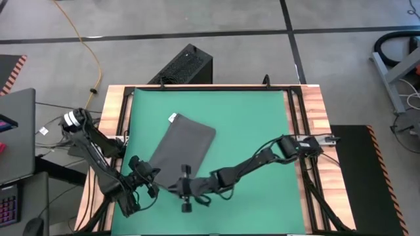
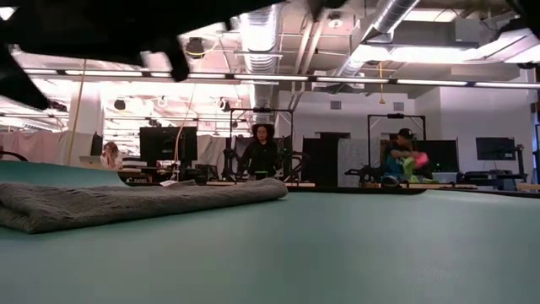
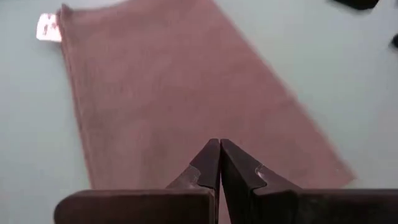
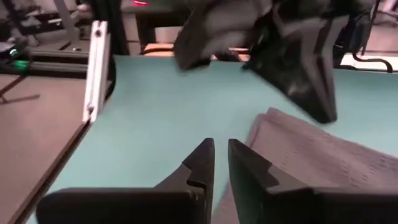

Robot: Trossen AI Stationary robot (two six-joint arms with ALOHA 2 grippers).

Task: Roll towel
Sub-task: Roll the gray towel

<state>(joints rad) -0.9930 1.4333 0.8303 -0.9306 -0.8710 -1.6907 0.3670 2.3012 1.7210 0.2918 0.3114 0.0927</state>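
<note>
Dark right tool: fingers nearly together with a slit between, empty, at the towel's near short edge.
Left tool: closed, empty, same edge (both equally near).
Dark grey soft cloth towel: flat on green mat, long axis slanting away toward the white tag.

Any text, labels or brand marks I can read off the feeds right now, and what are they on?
None can be read.
White tag on the towel: faint marks, too blurred to read.
Monitors in the room behind the table: too small to read.
</note>
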